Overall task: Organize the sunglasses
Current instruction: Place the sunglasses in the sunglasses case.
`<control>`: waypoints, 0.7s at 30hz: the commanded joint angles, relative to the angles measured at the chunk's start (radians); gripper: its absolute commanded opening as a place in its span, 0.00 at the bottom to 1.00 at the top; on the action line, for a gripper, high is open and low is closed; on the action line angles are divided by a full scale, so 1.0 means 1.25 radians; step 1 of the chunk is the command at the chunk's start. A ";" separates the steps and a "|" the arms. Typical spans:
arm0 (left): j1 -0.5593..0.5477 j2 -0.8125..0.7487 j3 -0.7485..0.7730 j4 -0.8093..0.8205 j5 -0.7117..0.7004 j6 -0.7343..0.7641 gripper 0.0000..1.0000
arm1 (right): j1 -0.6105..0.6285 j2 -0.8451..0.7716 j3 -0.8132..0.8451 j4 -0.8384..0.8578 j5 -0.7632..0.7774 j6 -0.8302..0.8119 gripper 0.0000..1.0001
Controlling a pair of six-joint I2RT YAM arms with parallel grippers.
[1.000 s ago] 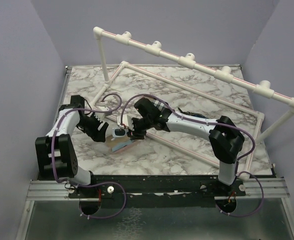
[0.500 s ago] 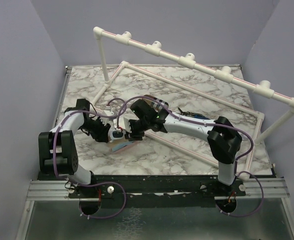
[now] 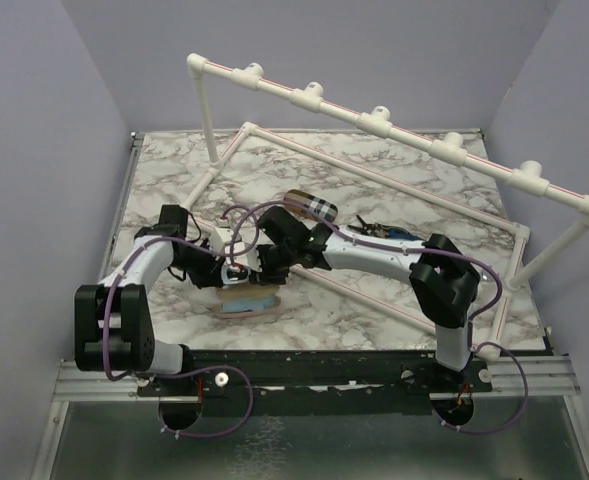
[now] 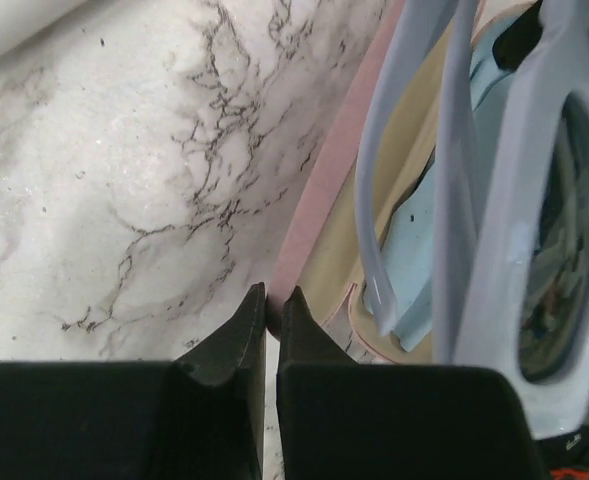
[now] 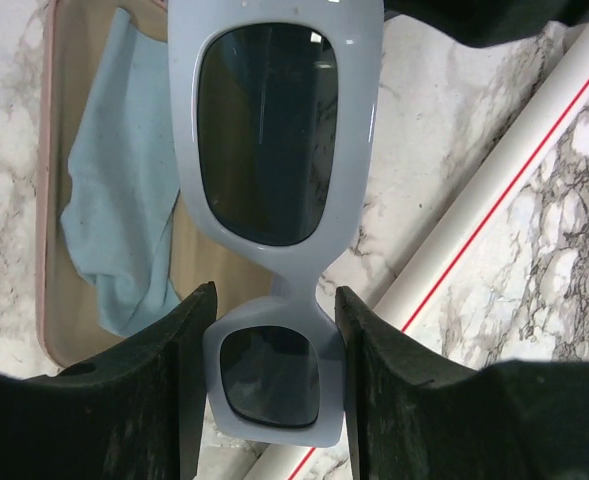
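- Sunglasses (image 5: 296,282), pale blue frame, dark lenses, hang over the open pink case (image 5: 46,150) near the bench's (image 3: 374,300) near edge.
- Right gripper (image 5: 274,305) clamps them beside the bridge.
- Left gripper (image 4: 271,300) fully closed, tips at case rim.

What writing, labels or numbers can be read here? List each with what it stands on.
None: no text can be read in any view.
The sunglasses, the open case, its blue cloth and the white pipe show no lettering; the pipe bears only a red line.
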 commanded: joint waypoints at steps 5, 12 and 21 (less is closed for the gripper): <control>-0.109 -0.132 -0.056 0.241 -0.064 -0.159 0.00 | 0.030 -0.057 -0.065 0.031 0.127 0.080 0.00; -0.163 -0.152 -0.068 0.344 -0.163 -0.227 0.00 | 0.030 -0.044 -0.083 0.014 0.221 0.118 0.01; -0.205 -0.167 -0.109 0.371 -0.186 -0.237 0.00 | 0.030 -0.018 -0.091 0.047 0.263 0.136 0.00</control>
